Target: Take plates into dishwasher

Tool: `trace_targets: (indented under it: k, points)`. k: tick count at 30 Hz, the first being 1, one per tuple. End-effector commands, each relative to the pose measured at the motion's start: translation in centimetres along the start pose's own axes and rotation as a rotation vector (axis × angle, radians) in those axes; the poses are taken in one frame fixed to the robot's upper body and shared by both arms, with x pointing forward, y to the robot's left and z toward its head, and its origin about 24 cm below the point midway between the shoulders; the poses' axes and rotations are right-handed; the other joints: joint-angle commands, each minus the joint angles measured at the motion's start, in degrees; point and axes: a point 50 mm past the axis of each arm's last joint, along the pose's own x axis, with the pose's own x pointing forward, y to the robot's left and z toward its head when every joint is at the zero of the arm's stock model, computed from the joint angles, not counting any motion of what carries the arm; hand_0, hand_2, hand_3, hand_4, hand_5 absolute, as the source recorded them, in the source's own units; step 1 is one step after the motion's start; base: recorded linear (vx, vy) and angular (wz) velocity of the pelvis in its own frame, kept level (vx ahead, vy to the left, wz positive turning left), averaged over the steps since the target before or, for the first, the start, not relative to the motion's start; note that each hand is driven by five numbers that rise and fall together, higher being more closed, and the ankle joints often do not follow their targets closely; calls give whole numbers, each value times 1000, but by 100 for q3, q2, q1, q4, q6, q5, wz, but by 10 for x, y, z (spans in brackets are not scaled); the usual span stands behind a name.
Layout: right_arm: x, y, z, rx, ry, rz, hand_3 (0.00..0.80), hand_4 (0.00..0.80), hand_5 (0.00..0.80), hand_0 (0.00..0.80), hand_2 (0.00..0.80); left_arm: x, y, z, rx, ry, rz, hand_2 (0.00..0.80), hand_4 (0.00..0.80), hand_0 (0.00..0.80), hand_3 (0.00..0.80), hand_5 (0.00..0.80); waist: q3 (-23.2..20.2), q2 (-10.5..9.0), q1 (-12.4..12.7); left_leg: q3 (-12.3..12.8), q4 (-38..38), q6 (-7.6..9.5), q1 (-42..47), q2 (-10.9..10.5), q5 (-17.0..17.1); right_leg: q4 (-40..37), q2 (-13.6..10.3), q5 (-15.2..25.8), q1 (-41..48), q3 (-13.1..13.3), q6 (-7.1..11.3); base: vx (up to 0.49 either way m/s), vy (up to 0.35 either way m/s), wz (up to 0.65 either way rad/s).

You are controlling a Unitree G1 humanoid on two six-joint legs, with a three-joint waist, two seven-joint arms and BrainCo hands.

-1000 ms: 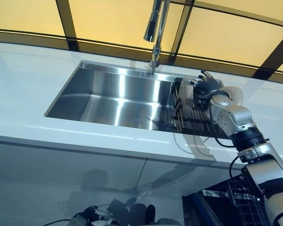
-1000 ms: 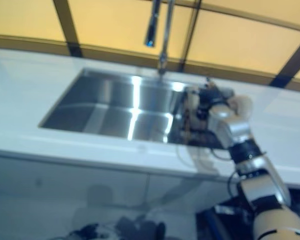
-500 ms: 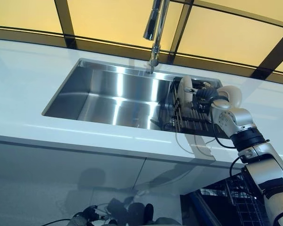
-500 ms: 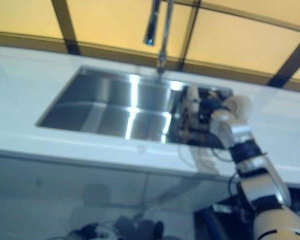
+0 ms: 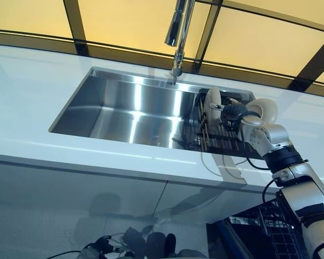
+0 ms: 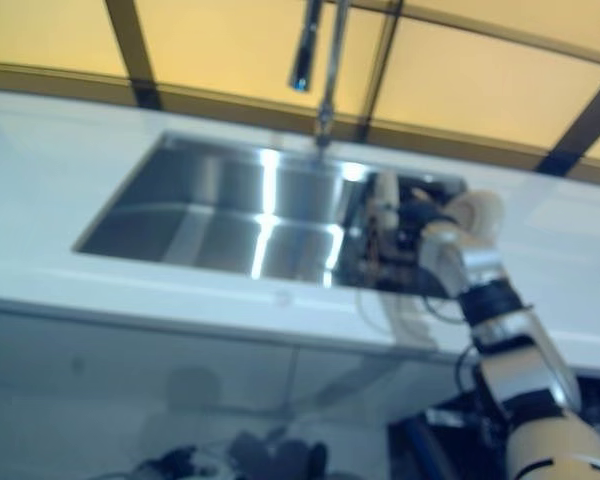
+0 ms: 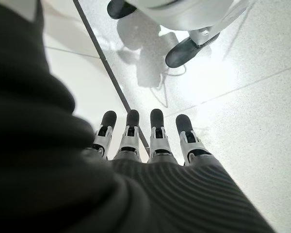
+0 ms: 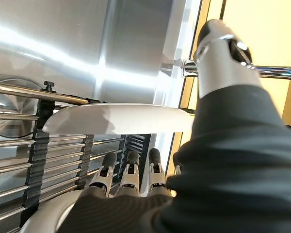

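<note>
Two plates (image 5: 212, 106) racked, faucet (image 5: 177, 33) behind

Sink (image 5: 124, 108) set in countertop (image 5: 27, 102), faucet (image 5: 178, 32) behind. Rack (image 5: 221, 137) in sink's right end. Plate (image 5: 212, 105) upright on rack, second plate (image 5: 265, 109) further right, right hand (image 5: 233, 110) between.

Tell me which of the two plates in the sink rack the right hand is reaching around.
The upright plate on the rack's faucet side: the right hand reaches around it. The other plate stands behind the wrist, untouched.
</note>
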Motion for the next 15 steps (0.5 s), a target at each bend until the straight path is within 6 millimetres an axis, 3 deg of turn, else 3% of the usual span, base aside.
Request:
trace_targets:
  k: [1,15]
  points:
    - [-2,2,54,11,-119,-38,0,0,0,0,0,4,3,17,79,-22,-2,0,0,0,0,0,-74,90,270,24,203,200,-169,-259,-283,585,-97,-443,-131,-146,456,0,0,0]
    - [1,-3,54,-6,-86,-112,0,0,0,0,0,4,3,20,83,-27,-4,0,0,0,0,0,2,80,313,-6,288,218,-219,-258,-307,668,-120,-435,-205,-145,467,0,0,0]
